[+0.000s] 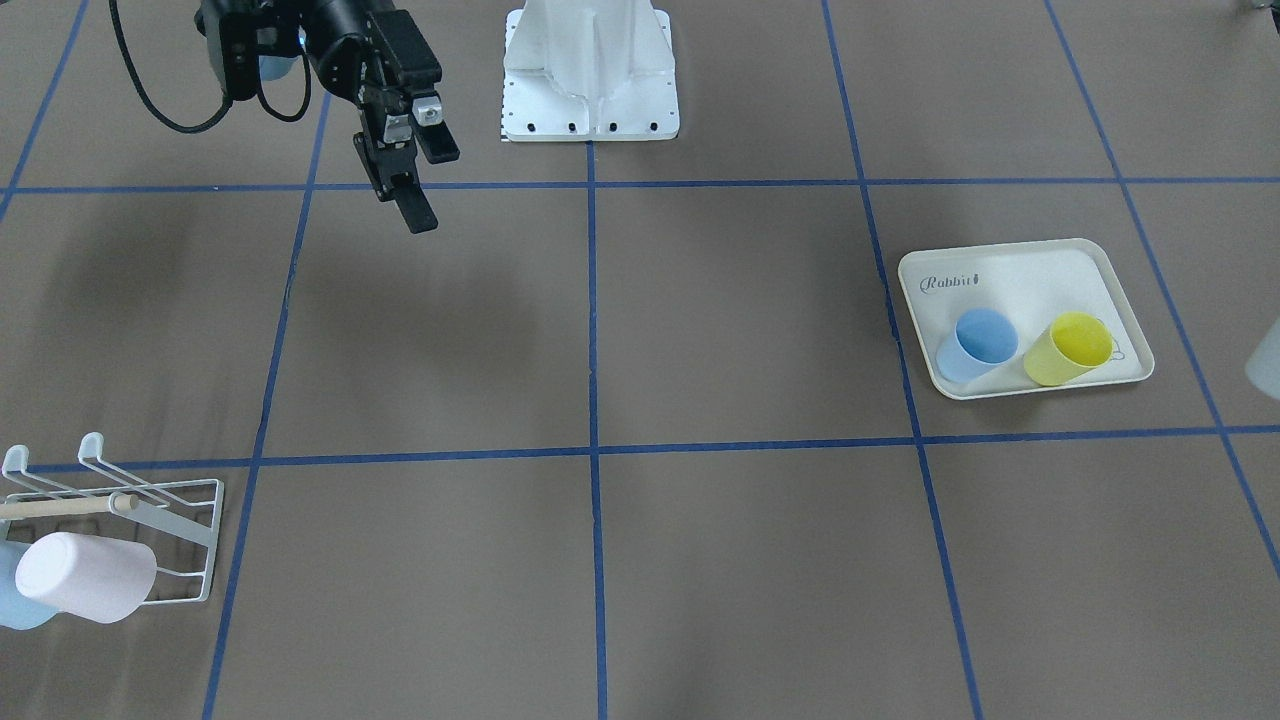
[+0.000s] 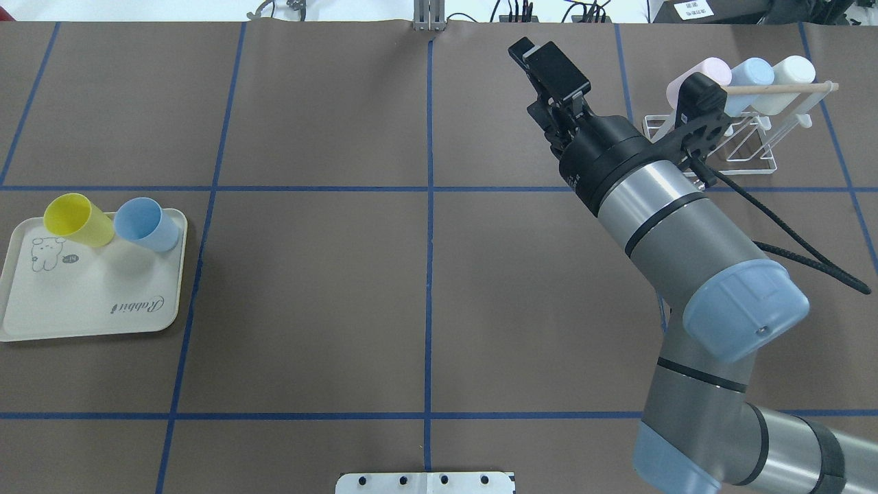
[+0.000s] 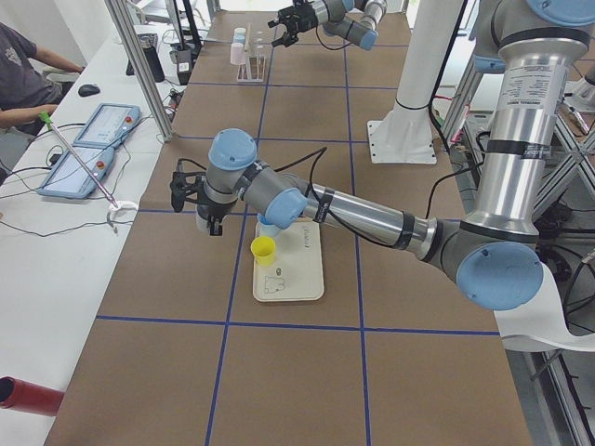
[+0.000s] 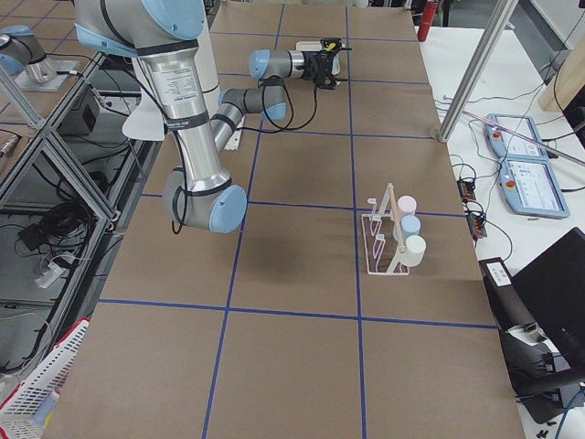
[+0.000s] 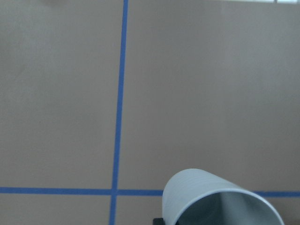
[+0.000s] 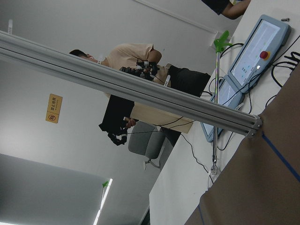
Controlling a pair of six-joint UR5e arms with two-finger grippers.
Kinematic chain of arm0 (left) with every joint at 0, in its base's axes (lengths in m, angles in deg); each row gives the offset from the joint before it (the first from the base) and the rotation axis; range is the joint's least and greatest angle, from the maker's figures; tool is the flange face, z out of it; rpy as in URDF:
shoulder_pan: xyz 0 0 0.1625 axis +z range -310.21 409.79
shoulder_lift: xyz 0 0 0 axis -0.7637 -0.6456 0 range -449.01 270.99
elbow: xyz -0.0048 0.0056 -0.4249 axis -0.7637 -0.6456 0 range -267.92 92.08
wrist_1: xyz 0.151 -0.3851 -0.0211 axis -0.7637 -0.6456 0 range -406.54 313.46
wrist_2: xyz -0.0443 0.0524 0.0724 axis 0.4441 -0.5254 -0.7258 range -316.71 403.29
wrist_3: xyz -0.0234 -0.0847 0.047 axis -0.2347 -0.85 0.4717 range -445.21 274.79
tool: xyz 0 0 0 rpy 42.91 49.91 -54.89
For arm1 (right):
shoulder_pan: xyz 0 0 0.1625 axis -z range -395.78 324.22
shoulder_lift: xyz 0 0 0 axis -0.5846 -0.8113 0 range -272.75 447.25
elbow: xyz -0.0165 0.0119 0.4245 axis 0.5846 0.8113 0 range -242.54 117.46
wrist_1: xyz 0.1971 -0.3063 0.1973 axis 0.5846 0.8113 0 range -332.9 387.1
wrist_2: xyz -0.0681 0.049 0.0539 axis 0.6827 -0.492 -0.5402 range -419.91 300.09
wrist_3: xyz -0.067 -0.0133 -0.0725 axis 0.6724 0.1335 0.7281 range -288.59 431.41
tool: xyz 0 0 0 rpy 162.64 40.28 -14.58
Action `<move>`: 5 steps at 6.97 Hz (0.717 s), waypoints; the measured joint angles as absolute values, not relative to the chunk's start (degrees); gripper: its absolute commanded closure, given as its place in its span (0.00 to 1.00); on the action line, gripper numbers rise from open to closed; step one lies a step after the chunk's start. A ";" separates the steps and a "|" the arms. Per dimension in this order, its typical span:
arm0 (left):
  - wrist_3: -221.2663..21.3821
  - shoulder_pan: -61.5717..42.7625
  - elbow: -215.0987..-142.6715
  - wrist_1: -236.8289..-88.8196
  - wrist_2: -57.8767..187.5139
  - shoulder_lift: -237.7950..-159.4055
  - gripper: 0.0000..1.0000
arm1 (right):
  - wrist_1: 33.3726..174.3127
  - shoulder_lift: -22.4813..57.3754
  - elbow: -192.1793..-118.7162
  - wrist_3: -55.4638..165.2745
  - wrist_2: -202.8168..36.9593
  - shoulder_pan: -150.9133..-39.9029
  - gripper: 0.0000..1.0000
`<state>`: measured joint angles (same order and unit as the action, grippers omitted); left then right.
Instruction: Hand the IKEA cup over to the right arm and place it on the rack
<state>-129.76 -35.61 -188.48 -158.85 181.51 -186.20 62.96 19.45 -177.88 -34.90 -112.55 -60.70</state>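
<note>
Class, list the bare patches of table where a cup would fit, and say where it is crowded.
Free: the table's middle squares between the tray and the rack; also the tray's printed end. Crowded: the rack, loaded with three cups, and the tray end holding the yellow cup and blue cup.

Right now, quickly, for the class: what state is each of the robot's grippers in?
The left gripper is closed on the pale cup.
The right gripper is open, holding nothing.
</note>
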 measured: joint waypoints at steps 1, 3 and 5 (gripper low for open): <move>-134.67 -35.41 -189.22 -161.63 185.48 -186.26 1.00 | 62.14 20.33 -177.84 -36.86 -112.56 -59.49 0.01; -148.17 -32.89 -189.45 -172.33 189.65 -186.40 1.00 | 61.71 23.22 -177.75 -39.04 -112.54 -56.56 0.01; -164.61 -29.59 -189.37 -184.99 190.06 -187.66 1.00 | 61.70 26.26 -176.73 -39.74 -112.55 -54.28 0.01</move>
<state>-164.61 -29.59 -189.37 -184.99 190.06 -187.66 61.70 26.26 -176.73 -39.74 -112.55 -54.28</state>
